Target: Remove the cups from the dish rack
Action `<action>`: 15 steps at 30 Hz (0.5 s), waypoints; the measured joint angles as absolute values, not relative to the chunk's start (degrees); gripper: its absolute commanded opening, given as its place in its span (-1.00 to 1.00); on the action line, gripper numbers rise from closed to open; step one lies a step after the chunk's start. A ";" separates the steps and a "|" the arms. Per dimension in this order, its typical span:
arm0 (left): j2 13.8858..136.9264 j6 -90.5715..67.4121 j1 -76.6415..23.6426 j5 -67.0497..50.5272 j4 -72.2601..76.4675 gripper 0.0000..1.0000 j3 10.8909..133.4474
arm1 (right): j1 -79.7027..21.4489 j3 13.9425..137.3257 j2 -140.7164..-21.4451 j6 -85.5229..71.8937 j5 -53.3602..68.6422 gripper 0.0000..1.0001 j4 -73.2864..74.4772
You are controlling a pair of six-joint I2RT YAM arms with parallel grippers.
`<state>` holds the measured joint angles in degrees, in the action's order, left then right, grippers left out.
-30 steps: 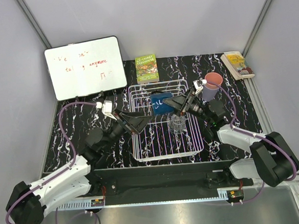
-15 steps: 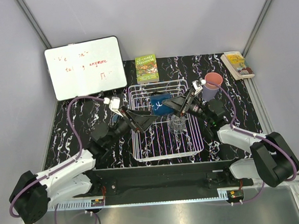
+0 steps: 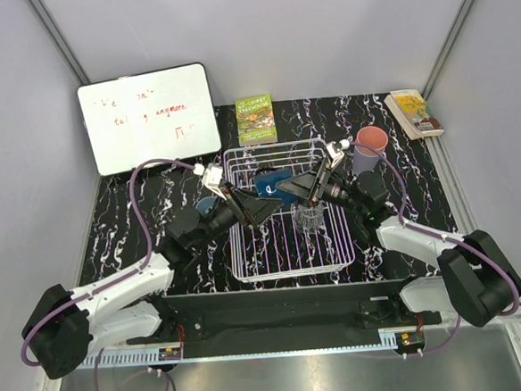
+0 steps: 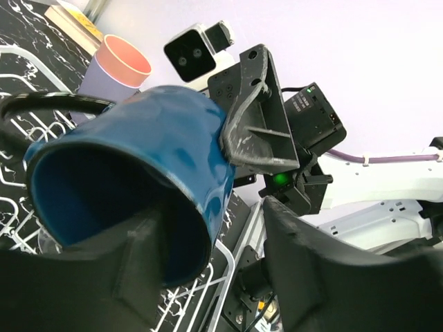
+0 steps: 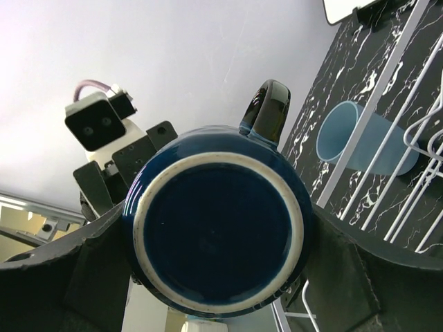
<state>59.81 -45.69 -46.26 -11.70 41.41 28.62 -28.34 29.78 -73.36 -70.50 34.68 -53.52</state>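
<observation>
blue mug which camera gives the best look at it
Left wrist view: the blue mug fills the frame, its open mouth and side both clear. The right wrist view shows only its base and handle, held in the right tool. The top view shows it small and partly hidden above the rack.

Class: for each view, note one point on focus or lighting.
Top external: even light, yet the clear glass fades into the dish rack. Left wrist: its own fingers loom dark and blurred. Right wrist: the dark blue mug is sharp, glare on its handle.
</observation>
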 measured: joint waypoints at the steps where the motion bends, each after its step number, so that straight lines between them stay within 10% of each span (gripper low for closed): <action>1: 59.94 -45.56 -46.33 -11.79 41.12 -0.19 28.84 | -28.51 29.78 -73.36 -70.46 34.74 -1.00 -53.39; 5: 60.95 -44.77 -46.59 -13.02 39.07 -1.00 30.33 | -29.39 30.30 -73.36 -70.02 35.27 -1.00 -52.58; 11: 60.73 -45.47 -46.70 -14.76 38.63 -1.00 32.67 | -29.41 31.42 -72.20 -72.66 35.55 -0.92 -53.04; 15: 59.66 -45.50 -46.92 -14.70 36.27 -1.00 32.80 | -29.50 31.53 -70.32 -71.40 35.59 0.26 -49.47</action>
<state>59.66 -45.50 -46.92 -14.70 36.27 32.80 -29.50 31.53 -70.32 -71.40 35.59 -49.47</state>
